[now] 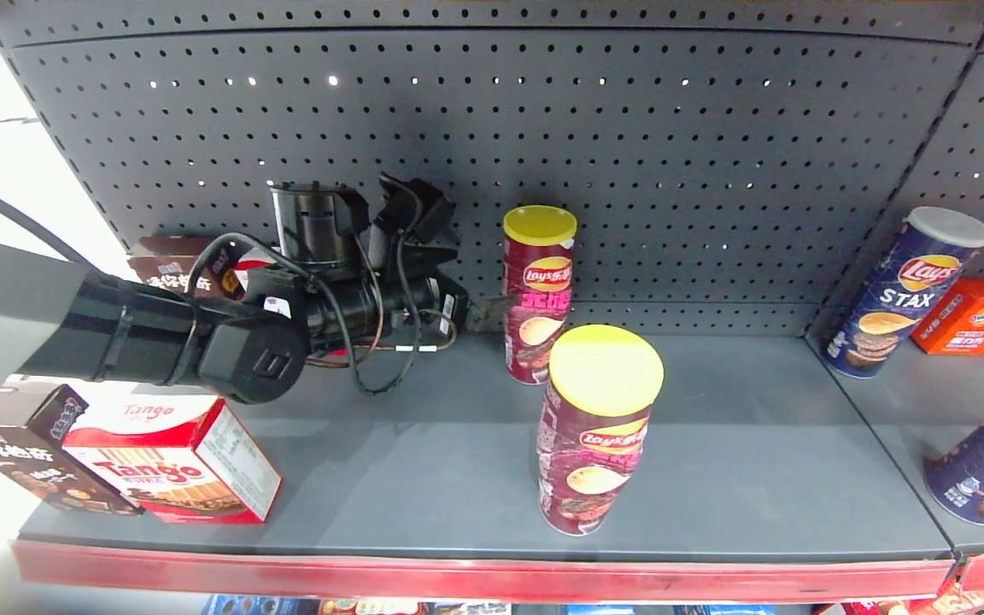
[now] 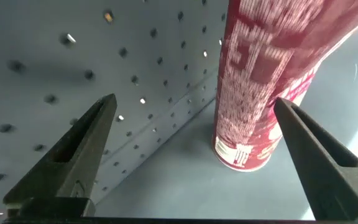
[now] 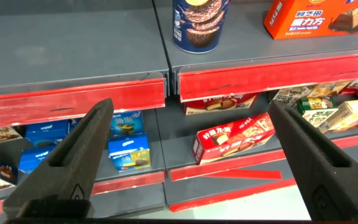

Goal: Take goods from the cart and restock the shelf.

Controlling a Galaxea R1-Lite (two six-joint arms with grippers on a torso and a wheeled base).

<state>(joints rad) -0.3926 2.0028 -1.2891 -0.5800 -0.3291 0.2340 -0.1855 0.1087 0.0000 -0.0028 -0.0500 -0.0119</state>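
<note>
Your rear can [image 1: 537, 295] stands upright on the shelf [image 1: 424, 461] near the pegboard, behind the front can [image 1: 599, 431]. It is a maroon tube with a yellow lid. You seem to be at the release step: the left gripper [image 2: 194, 106] sits just beside it, fingers apart. Withdraw straight, without nudging it. The right gripper [image 3: 188, 106] is likewise spread.

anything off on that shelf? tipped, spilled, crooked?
Nothing tipped or spilled: the rear red can and front red can stand upright. Only the Tango box looks skewed against the front edge of the shelf.

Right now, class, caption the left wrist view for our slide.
Open left gripper faces a standing maroon chip can near the shelf's grey pegboard.
</note>
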